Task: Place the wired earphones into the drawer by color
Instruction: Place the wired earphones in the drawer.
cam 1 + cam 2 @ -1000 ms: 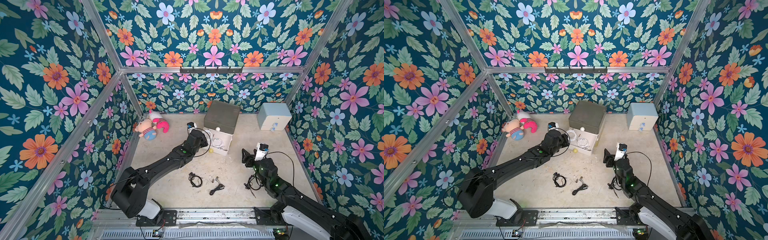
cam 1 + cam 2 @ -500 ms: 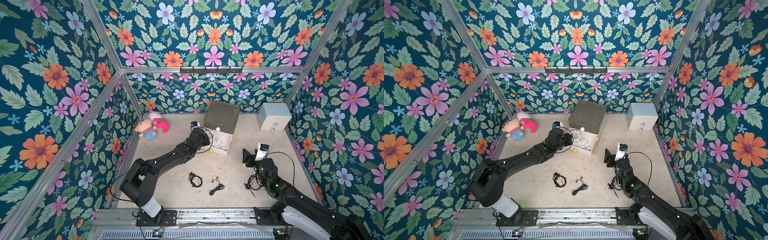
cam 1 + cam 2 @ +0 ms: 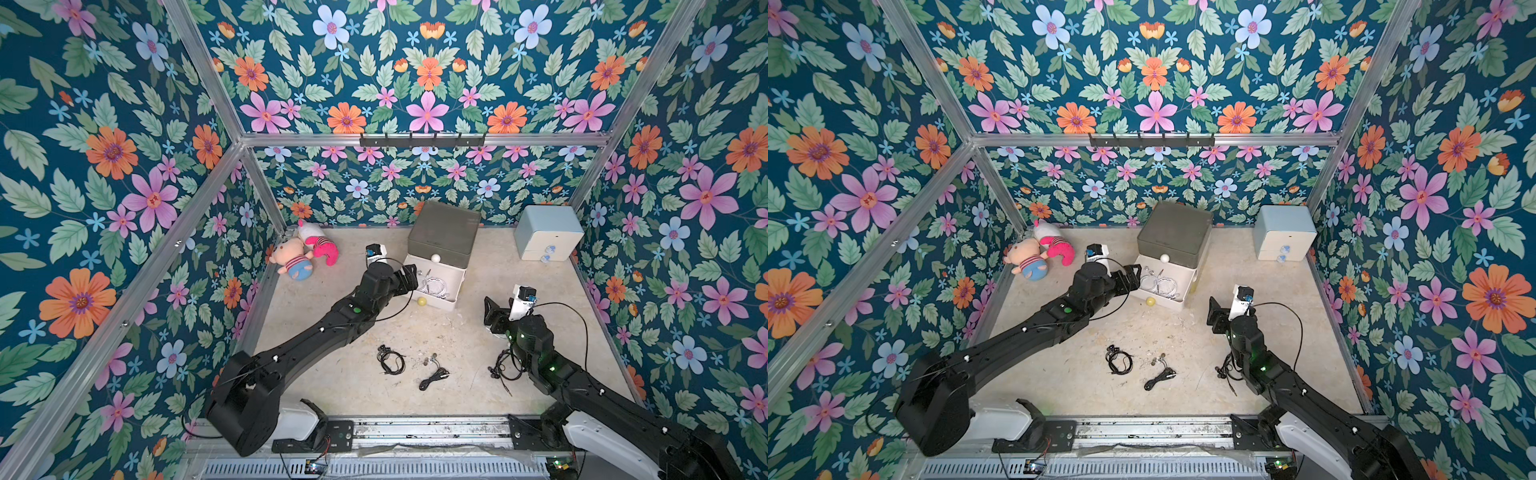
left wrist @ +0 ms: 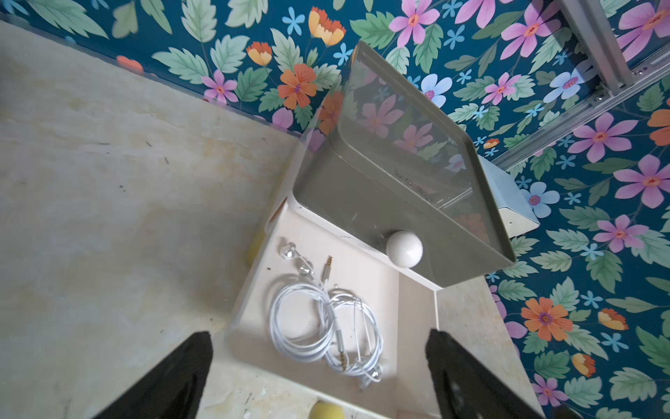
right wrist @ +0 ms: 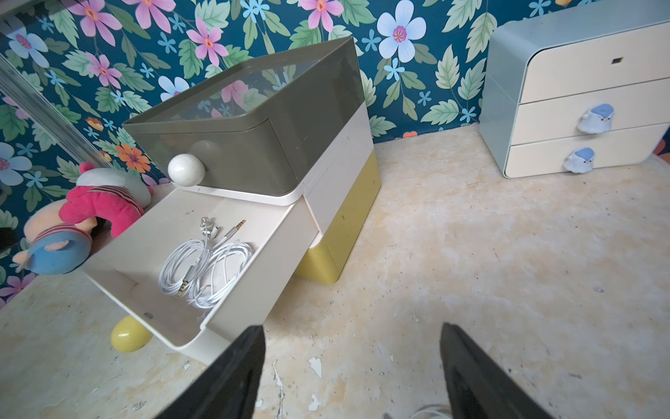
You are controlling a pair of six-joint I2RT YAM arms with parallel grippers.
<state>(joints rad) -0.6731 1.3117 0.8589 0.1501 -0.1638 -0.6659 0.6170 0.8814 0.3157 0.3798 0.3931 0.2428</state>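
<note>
My left tool (image 3: pixel 409 277) hangs with its jaws wide apart and nothing between them, at the left rim of the white tier (image 5: pixel 250 290). That tier is pulled out of the drawer (image 3: pixel 442 237), which stands at the far edge of the bench (image 3: pixel 457 345). I cannot tell whether the tool touches the rim. Coiled white earphones (image 4: pixel 326 326) lie inside the open tier. My right tool (image 5: pixel 353 328) is also spread and empty, above bare bench toward the right side, facing the drawer. Black earphones (image 3: pixel 390 359) lie near the front edge, with a second black bundle (image 3: pixel 434 376) just beside them. A third black bundle (image 3: pixel 505 370) is partly hidden by my right arm.
</note>
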